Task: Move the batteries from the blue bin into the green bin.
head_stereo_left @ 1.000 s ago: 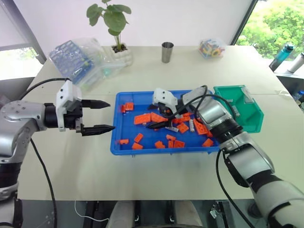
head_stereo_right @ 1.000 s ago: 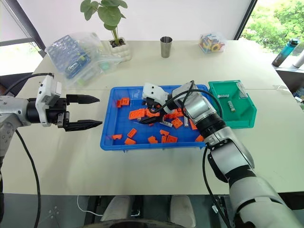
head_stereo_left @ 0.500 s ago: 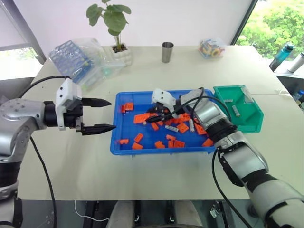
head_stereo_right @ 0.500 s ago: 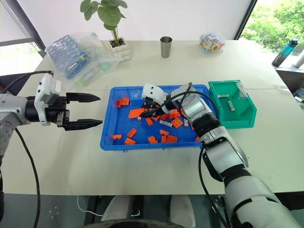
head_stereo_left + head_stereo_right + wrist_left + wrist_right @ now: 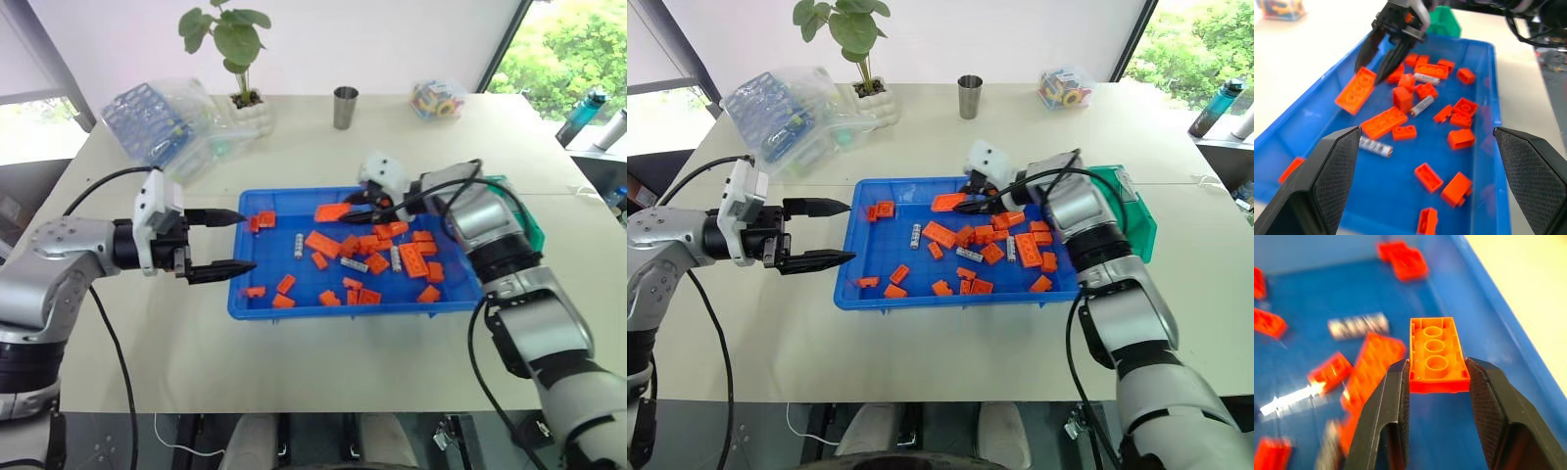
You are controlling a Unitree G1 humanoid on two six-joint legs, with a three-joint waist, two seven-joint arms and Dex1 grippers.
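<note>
Pinching an orange brick (image 5: pixel 1435 354) over the blue bin (image 5: pixel 950 299)'s far edge, the right gripper (image 5: pixel 963 205) holds the wrong item; batteries (image 5: pixel 916 235) lie inside. Left gripper (image 5: pixel 828 233) hovers spread. Next: drop it, grab a battery.

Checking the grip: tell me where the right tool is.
The right tool is over the blue bin's far side, shut on an orange brick.

Blue bin (image 5: pixel 257 305) – glossy smooth plastic; orange bricks (image 5: pixel 323 243) – studded plastic; cup (image 5: pixel 345 108) – brushed metal.
</note>
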